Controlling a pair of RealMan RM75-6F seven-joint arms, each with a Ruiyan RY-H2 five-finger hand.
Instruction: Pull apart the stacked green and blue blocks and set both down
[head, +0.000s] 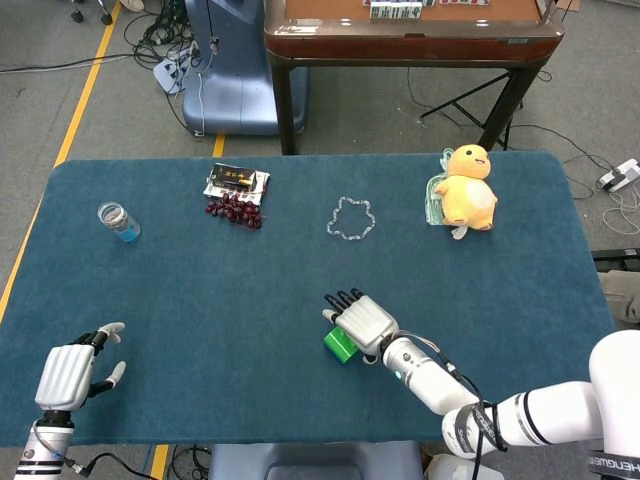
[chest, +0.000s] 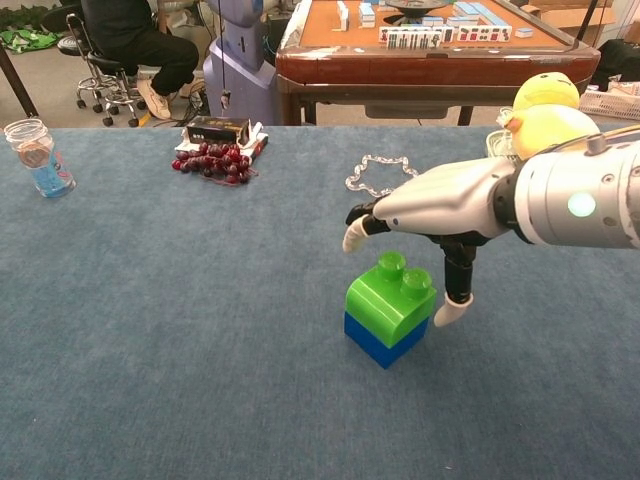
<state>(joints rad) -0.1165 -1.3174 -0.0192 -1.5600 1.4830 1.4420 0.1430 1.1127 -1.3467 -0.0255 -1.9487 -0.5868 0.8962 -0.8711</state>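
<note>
A green block (chest: 390, 296) sits stacked on a blue block (chest: 377, 342) near the table's front middle; in the head view only a green corner (head: 338, 346) shows under my hand. My right hand (chest: 430, 205) hovers just above the stack with fingers spread and the thumb (chest: 450, 308) hanging down beside the green block's right side; it holds nothing. From the head view this right hand (head: 362, 318) covers most of the stack. My left hand (head: 68, 371) rests at the front left of the table, fingers apart and empty.
A small jar (head: 118, 221) stands at the left. Dark red grapes with a black packet (head: 236, 197) lie at the back left, a bead chain (head: 350, 218) in the back middle, and a yellow plush toy (head: 466, 189) at the back right.
</note>
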